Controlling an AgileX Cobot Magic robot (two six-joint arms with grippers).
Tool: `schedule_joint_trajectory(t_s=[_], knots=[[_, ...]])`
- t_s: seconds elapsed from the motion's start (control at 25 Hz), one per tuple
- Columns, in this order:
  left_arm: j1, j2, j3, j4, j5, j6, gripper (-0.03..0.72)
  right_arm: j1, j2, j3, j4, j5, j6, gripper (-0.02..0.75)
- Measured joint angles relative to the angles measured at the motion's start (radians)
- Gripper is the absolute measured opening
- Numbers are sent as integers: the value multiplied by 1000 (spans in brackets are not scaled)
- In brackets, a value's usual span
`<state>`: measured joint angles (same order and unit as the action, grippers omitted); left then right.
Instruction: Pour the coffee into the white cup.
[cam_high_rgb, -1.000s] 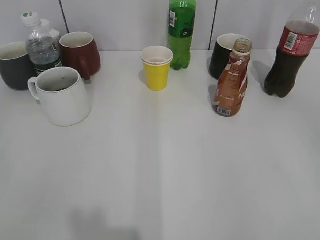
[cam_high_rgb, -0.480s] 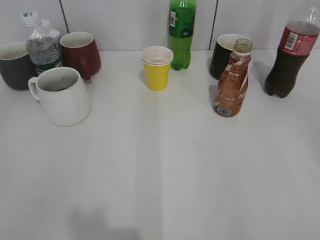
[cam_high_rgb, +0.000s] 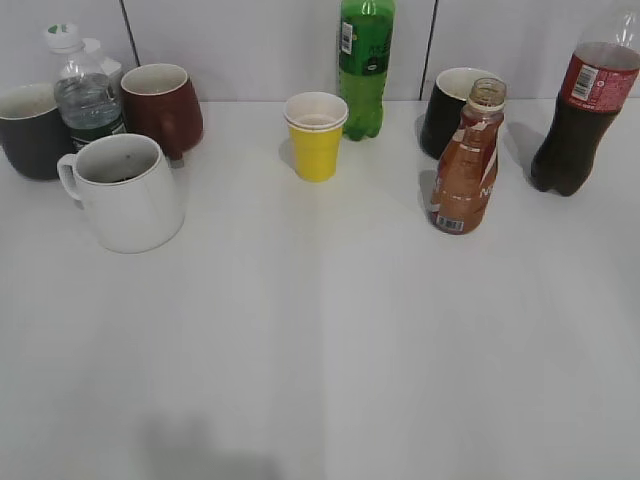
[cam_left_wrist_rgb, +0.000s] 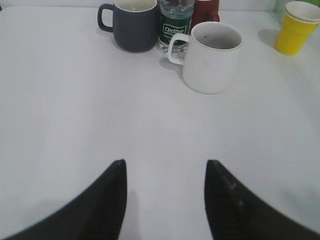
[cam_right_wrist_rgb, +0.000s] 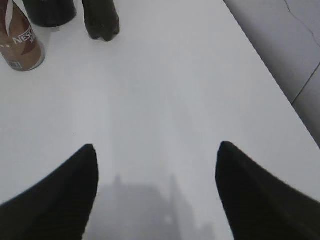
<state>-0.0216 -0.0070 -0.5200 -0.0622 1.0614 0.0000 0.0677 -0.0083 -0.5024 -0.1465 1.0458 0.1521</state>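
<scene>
The coffee bottle (cam_high_rgb: 466, 162), curvy with an orange-brown label and no cap, stands upright at the right of the table; its base shows in the right wrist view (cam_right_wrist_rgb: 20, 42). The white cup (cam_high_rgb: 128, 192), a wide white mug with its handle to the left, stands at the left and also shows in the left wrist view (cam_left_wrist_rgb: 212, 56). My left gripper (cam_left_wrist_rgb: 165, 165) is open and empty, well short of the white cup. My right gripper (cam_right_wrist_rgb: 156, 147) is open and empty, near the table's front, far from the coffee bottle. Neither gripper shows in the exterior view.
A yellow paper cup (cam_high_rgb: 315, 135) and green soda bottle (cam_high_rgb: 365, 65) stand at back centre. A black mug (cam_high_rgb: 450, 108) and cola bottle (cam_high_rgb: 578, 115) flank the coffee. A dark grey mug (cam_high_rgb: 28, 130), water bottle (cam_high_rgb: 85, 95) and maroon mug (cam_high_rgb: 160, 108) stand behind the white cup. The table's right edge (cam_right_wrist_rgb: 265, 75) is close.
</scene>
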Motion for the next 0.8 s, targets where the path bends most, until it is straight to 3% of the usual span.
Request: schedule_joint_trajectory(t_s=[0.8], knots=[[0,0,0,0,0,0,387,0,0,0,0,0,0,571]])
